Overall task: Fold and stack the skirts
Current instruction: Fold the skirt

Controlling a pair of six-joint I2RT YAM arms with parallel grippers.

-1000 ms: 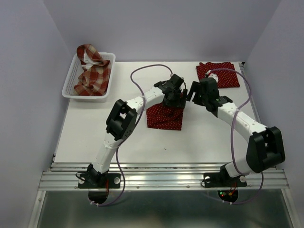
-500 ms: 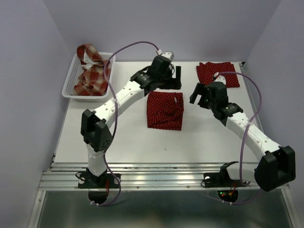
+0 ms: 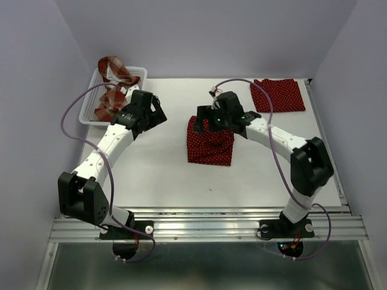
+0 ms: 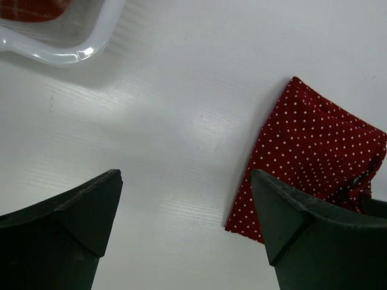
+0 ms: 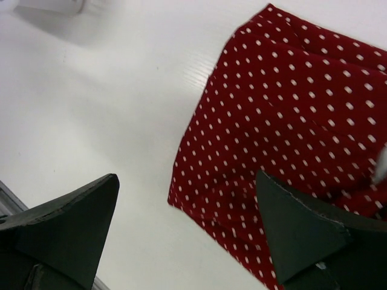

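My right fingers [image 5: 290,217] and left fingers [image 4: 84,208] are wide, empty. The dotted skirt [image 5: 290,103] under the right looks folded; next I should grip and stack it.

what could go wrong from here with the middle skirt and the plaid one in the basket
The right gripper is open with only one finger over the folded polka-dot skirt, near its edge. A pinch there may lift just the top layer and undo the fold. The plaid skirt lies bunched in the basket, part of it up over the far rim, so if the open left gripper pulls it, the basket might drag or tip.
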